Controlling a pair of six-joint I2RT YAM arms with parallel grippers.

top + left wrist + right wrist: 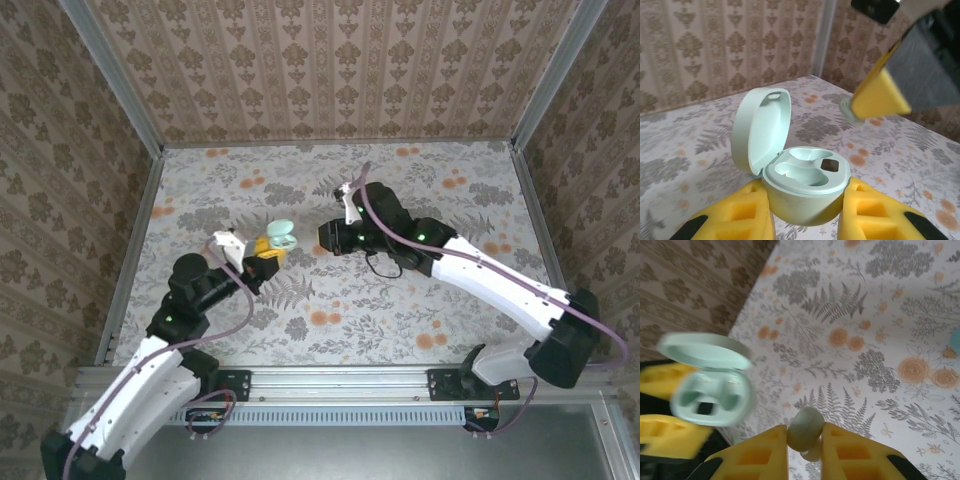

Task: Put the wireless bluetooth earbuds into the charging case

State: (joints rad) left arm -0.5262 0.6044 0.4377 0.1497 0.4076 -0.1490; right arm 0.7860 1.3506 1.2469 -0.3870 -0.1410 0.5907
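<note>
Overhead, damask walls point(340, 60) enclose the floral table point(400, 305) beneath the charging case point(282, 236).

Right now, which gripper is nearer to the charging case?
Left. The left gripper is shut on the charging case; the right gripper, holding an earbud, hangs apart beside it.

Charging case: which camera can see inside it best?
The left wrist view. The charging case sits close and sharp, lid open, inner pockets showing. The right wrist view shows it blurred at the left edge; the top external view shows it as a tiny mint spot.
</note>
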